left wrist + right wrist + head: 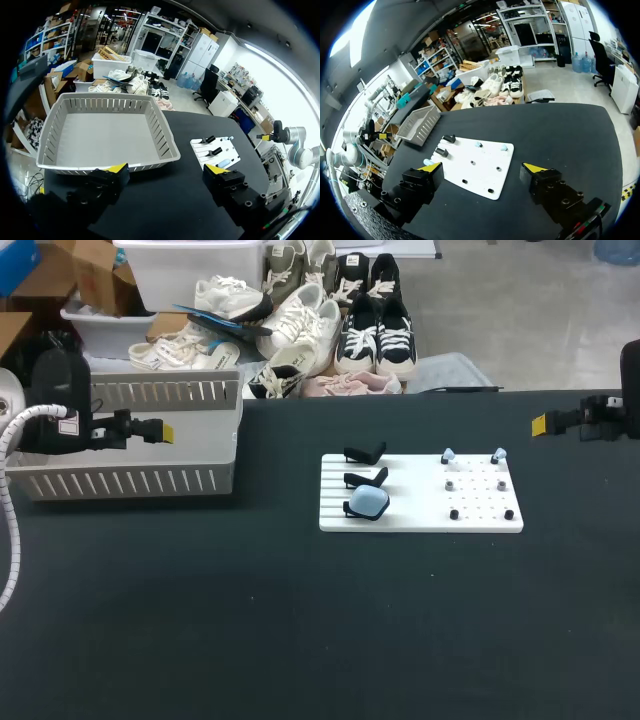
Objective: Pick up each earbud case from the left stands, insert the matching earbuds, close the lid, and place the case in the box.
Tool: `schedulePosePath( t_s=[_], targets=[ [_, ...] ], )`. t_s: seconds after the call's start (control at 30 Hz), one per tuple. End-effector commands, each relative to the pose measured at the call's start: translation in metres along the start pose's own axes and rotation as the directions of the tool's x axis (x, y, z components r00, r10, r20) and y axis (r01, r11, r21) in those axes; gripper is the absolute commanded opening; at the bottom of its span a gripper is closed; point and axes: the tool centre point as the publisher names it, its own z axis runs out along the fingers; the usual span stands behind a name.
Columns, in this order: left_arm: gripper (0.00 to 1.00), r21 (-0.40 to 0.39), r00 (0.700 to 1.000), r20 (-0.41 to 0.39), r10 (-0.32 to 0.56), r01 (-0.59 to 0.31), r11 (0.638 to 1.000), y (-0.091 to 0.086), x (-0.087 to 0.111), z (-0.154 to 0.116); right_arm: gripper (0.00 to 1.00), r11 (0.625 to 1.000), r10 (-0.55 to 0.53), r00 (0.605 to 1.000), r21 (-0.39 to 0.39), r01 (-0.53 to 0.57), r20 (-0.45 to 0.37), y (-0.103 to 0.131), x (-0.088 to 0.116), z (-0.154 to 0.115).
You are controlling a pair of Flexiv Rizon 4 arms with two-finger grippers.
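I read both pincers as released: left gripper (167, 169), right gripper (482, 167). At mid-frame, a pale blue rounded earbud case (368, 502) rests on the white slotted stand plate (420, 518).

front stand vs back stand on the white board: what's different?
The front stand holds a light blue earbud case; the back stand is empty, its black arms bare. The front stand sits at the near left corner of the white board, the back stand at its far left corner. Both are black and stand in the same left column.

Black table (200, 620) with grey slatted box (130, 483) and white board (415, 495)
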Motion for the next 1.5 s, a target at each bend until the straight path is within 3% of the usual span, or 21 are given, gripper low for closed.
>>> schedulePosePath(
  t_s=[0.03,0.57,0.7,0.8,0.9,1.0,1.07,1.13,1.5],
  targets=[
    [1.0,-0.004,1.0,-0.006,0.0,0.0,1.0,0.0,-0.001,0.0,1.0,1.0,-0.001,1.0,-0.003,0.001,0.0,-0.001,0.0,0.0],
    [1.0,-0.004,1.0,-0.006,0.0,0.0,1.0,0.0,-0.001,0.0,1.0,1.0,-0.001,1.0,-0.003,0.001,0.0,-0.001,0.0,0.0],
    [1.0,0.016,0.991,0.03,0.131,-0.131,0.991,-0.007,-0.012,0.008,1.0,1.0,-0.001,1.0,-0.003,0.001,0.0,-0.001,0.0,0.0],
    [1.0,0.056,0.965,0.075,0.251,-0.255,0.965,-0.016,-0.017,0.01,1.0,1.0,-0.001,1.0,-0.003,0.001,0.0,-0.001,0.0,0.0],
    [1.0,0.119,0.917,0.132,0.375,-0.391,0.913,-0.028,-0.019,0.01,1.0,1.0,-0.001,1.0,-0.003,0.001,0.0,-0.001,0.0,0.0],
    [1.0,0.191,0.856,0.169,0.488,-0.514,0.836,-0.04,-0.017,0.013,1.0,1.0,-0.001,1.0,-0.003,0.001,0.0,-0.001,0.0,0.0],
    [1.0,0.216,0.793,0.197,0.576,-0.608,0.764,-0.047,-0.014,0.016,1.0,1.0,-0.001,1.0,-0.003,0.001,0.0,-0.001,0.0,0.0],
    [1.0,0.29,0.76,0.237,0.605,-0.65,0.703,-0.053,-0.013,0.017,1.0,1.0,-0.001,1.0,-0.003,0.001,0.0,-0.001,0.0,0.0],
    [1.0,0.392,0.544,0.403,0.736,-0.829,0.398,-0.081,-0.008,0.028,1.0,1.0,-0.001,1.0,-0.003,0.001,0.0,-0.001,0.0,0.0]
  ],
)
